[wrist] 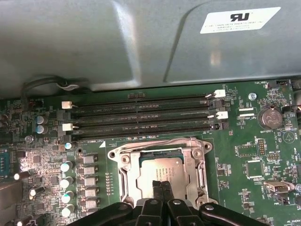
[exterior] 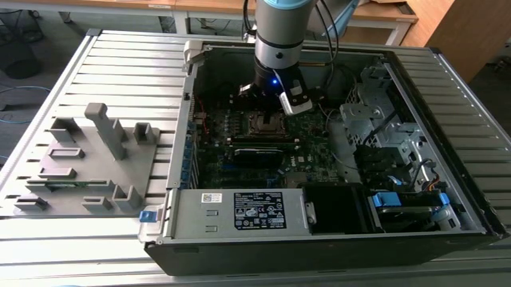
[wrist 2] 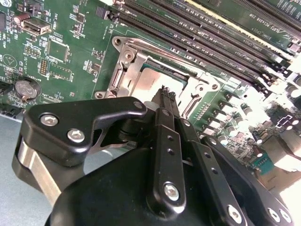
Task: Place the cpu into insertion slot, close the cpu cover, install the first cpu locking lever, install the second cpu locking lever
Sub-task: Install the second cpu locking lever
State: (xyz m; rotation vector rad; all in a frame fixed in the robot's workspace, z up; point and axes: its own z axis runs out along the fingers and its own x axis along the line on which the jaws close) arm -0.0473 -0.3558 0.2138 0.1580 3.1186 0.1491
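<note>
The cpu (wrist: 164,165) lies in the insertion slot (exterior: 267,124) on the green motherboard, its dull metal top showing through the window of the cpu cover (wrist: 136,172). The silvery cover lies flat over the chip in both wrist views, cpu (wrist 2: 157,77) and cover (wrist 2: 129,70). A thin metal lever rod (wrist: 160,140) runs along the socket's edge beside the memory slots. My gripper (wrist: 160,184) hangs just above the socket's near edge, its two slim black fingers pressed together with nothing between them. Seen in the exterior view, the gripper (exterior: 267,109) is straight over the socket.
Long black memory slots (wrist: 141,117) run beside the socket, with capacitors (wrist: 68,181) and a coin battery (wrist: 270,117) nearby. The grey case wall (wrist: 141,42) rises behind them. A grey fixture plate (exterior: 88,161) sits outside the case on the exterior view's left; the power supply (exterior: 239,209) stands in front.
</note>
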